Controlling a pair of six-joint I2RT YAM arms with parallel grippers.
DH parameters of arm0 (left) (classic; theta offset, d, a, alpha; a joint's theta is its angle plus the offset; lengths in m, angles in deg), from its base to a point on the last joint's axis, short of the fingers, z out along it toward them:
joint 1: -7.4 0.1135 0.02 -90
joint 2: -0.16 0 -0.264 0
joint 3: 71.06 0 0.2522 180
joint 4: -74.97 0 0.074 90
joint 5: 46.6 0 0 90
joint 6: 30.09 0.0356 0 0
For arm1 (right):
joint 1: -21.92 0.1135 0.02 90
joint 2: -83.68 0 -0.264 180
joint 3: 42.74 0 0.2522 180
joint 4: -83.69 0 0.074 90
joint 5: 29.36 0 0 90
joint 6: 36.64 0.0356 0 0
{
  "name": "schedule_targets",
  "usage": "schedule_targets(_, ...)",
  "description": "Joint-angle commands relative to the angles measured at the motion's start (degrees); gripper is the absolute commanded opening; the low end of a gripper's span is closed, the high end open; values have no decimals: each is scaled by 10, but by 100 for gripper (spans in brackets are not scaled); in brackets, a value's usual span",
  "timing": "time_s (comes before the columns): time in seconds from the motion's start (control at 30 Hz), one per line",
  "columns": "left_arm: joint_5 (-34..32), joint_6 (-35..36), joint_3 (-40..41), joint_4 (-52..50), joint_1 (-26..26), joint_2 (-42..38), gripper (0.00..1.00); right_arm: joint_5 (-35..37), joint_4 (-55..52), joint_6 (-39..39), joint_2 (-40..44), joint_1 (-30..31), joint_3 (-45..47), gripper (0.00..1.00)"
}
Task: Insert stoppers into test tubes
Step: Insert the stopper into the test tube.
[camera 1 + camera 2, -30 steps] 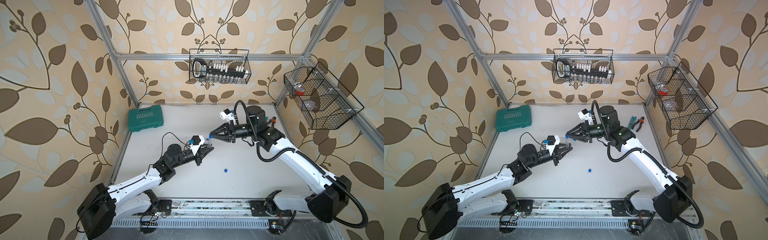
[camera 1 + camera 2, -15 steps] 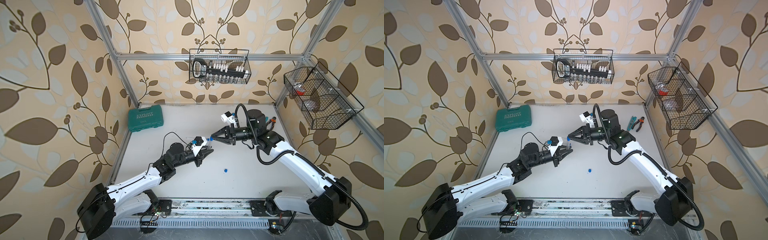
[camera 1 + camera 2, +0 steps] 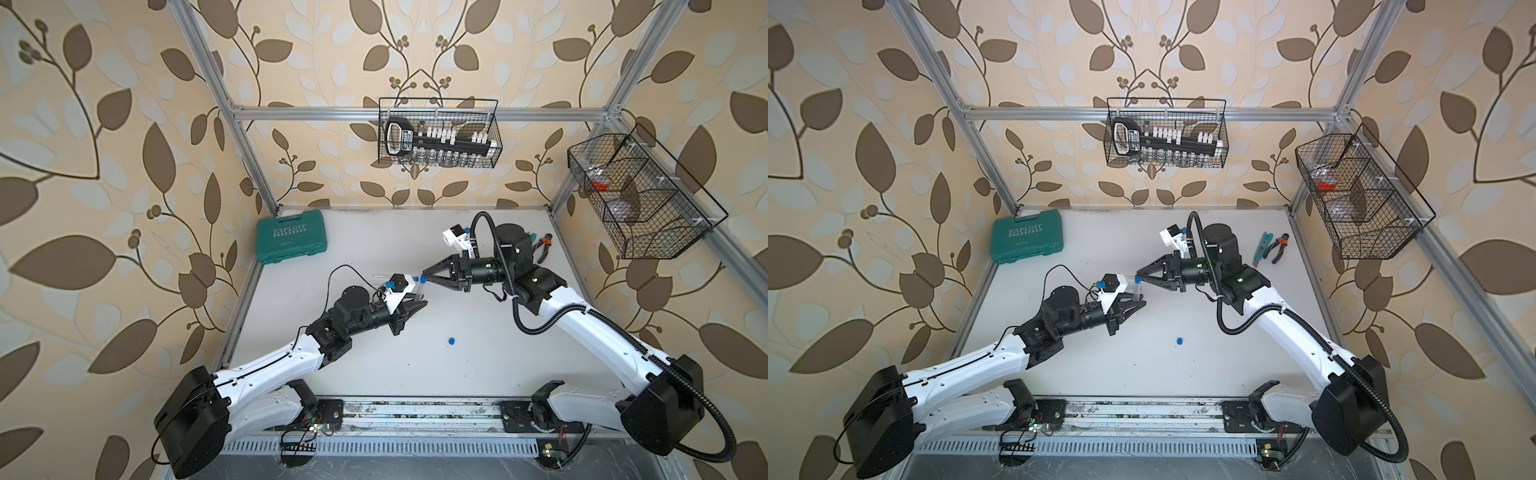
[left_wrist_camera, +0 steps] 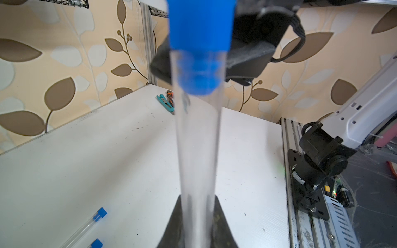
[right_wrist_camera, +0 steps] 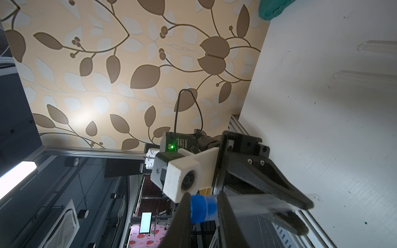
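The right jaws are edging downward, gripping the blue stopper [image 5: 200, 209] partly inside the test tube [image 4: 197, 150], probably light, slick and brittle, which the left jaws are clamping near its closed end at mid-frame.

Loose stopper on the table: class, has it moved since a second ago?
No. In a top view the loose stopper lies at the same spot, just as far from the front rail.

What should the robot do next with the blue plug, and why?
Probably the right gripper should press the stopper a little further into the test tube: its narrow end is already inside, and the left gripper holds the tube steady.
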Motion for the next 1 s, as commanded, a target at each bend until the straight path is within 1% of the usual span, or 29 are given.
schedule_targets(0.0, 11, 30, -111, 157, 3, -48, 0, -11, -133, -7, -37, 11, 3, 22)
schedule_targets(0.1, 36, 75, -86, 52, 3, -42, 0, -33, -108, 12, -39, 3, -57, 31)
schedule_targets(0.2, 70, 113, -76, -58, 2, -21, 0, -56, -25, 79, -35, -6, -84, 43)
schedule_targets(0.33, 68, 128, -58, -125, 2, 16, 0, -71, 69, 144, -27, -20, -105, 55)
schedule_targets(0.4, 62, 141, -55, -151, 2, 29, 0, -83, 86, 154, -26, -27, -116, 62)
schedule_targets(0.47, 48, 149, -57, -174, 2, 36, 0, -90, 82, 144, -22, -34, -120, 66)
schedule_targets(0.57, 20, 180, -77, -231, 3, 43, 0, -77, -14, 64, -10, -61, -114, 66)
schedule_targets(0.6, 7, 200, -89, -263, 3, 46, 0, -58, -76, 15, -4, -75, -110, 66)
schedule_targets(0.67, -15, 258, -112, -331, 3, 51, 0, -13, -188, -75, 3, -103, -98, 65)
schedule_targets(0.73, -30, 339, -139, -413, 12, 57, 0, 43, -261, -149, 16, -129, -75, 63)
schedule_targets(0.8, -21, 407, -161, -481, 37, 62, 0, 105, -313, -197, 25, -149, -56, 61)
schedule_targets(0.9, 27, 495, -199, -567, 101, 78, 0, 205, -372, -252, 35, -169, -39, 60)
schedule_targets(0.97, 55, 558, -227, -621, 136, 100, 0, 229, -379, -264, 39, -184, -23, 60)
